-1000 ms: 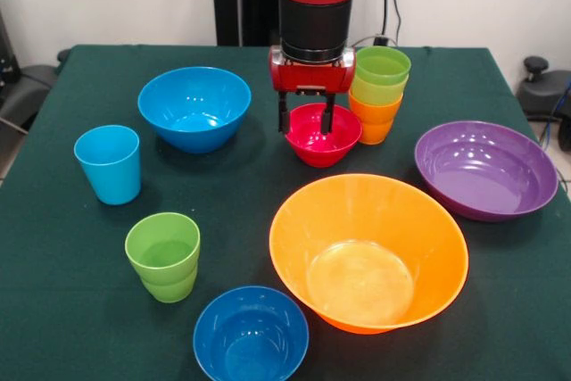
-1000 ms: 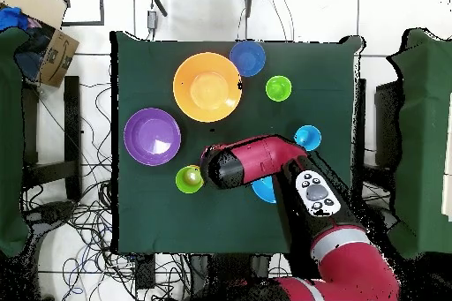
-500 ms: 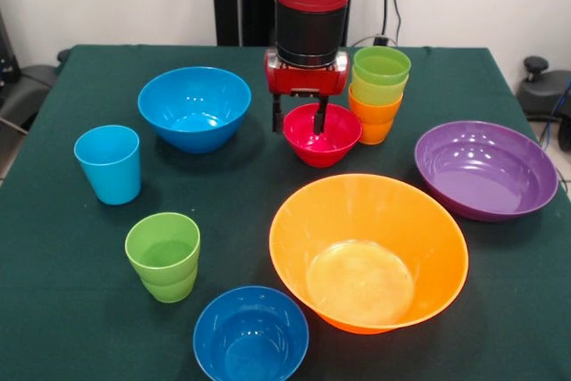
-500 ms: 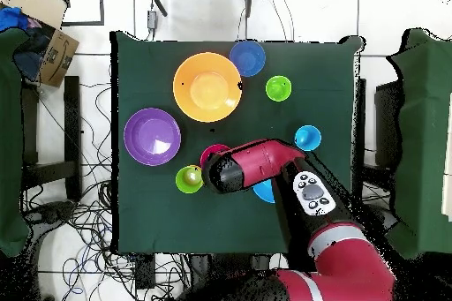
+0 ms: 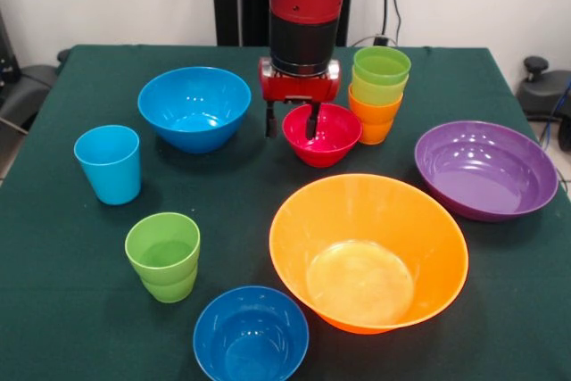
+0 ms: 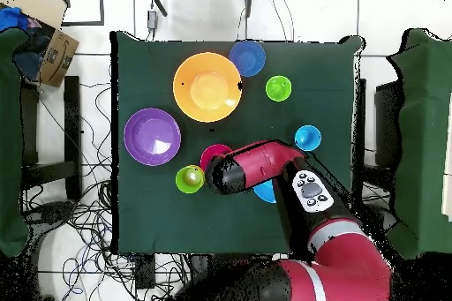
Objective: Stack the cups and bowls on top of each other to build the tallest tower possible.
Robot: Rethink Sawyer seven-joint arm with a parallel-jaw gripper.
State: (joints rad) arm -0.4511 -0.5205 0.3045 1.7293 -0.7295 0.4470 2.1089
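Under the arm overhead, hand [image 5: 290, 122] hidden — front view, straddling red bowl [image 5: 323, 134] rim

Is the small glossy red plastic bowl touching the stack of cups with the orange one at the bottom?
Touching. In the front view no green cloth shows between the red bowl and the cup stack.

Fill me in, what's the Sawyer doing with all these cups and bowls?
It is building a tower; so far that is three nested cups, orange lowest and green on top. The gripper is open, straddling the near-left rim of the small red bowl: one finger inside, one outside, not yet closed. The other bowls, the light blue cup and the stepped green cup sit apart on the table.
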